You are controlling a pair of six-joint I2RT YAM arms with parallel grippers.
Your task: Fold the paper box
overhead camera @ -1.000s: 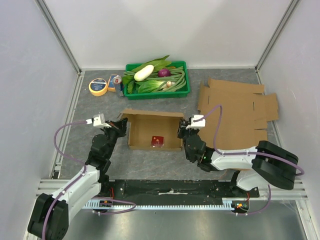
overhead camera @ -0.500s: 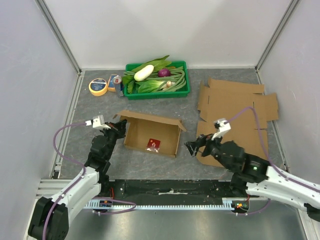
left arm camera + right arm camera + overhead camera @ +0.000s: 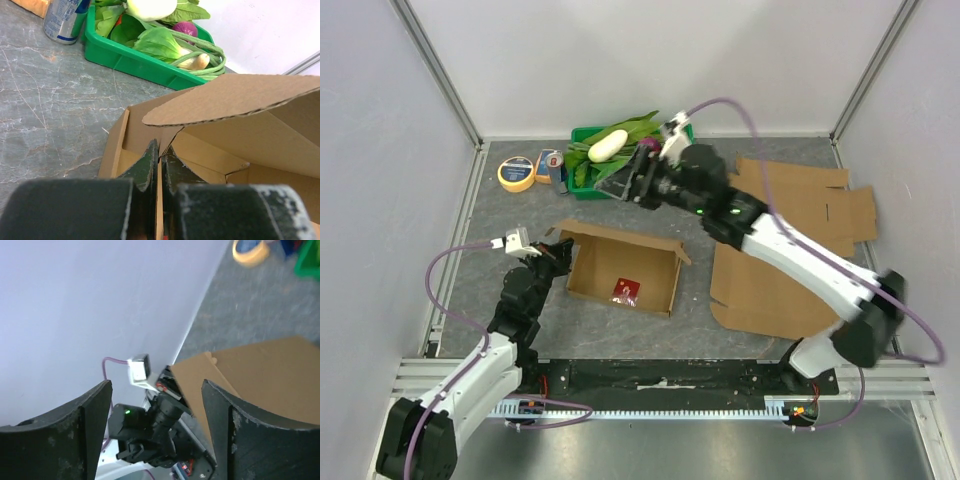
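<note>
Left side: my left end effector (image 3: 557,252) is closed tight on the left wall of the paper box (image 3: 625,262). The left wrist view shows the thin cardboard edge pinched between the two fingers.

Centre: the paper box sits on the tabletop (image 3: 510,225), near the arm bases and slightly left of the middle. Its side walls stand up and its top is open. One flap leans outward along the far edge, and another hangs over the left corner. A small red item (image 3: 627,290) lies on the box floor.

Assessment: the body is erected, but the flaps are not yet folded in, so the task looks roughly half done.

Right of centre: my right end effector (image 3: 622,188) hangs spread wide and empty over the green tray (image 3: 582,134), apart from the box.

Right side: a flat cardboard sheet (image 3: 790,240) lies unfolded.
</note>
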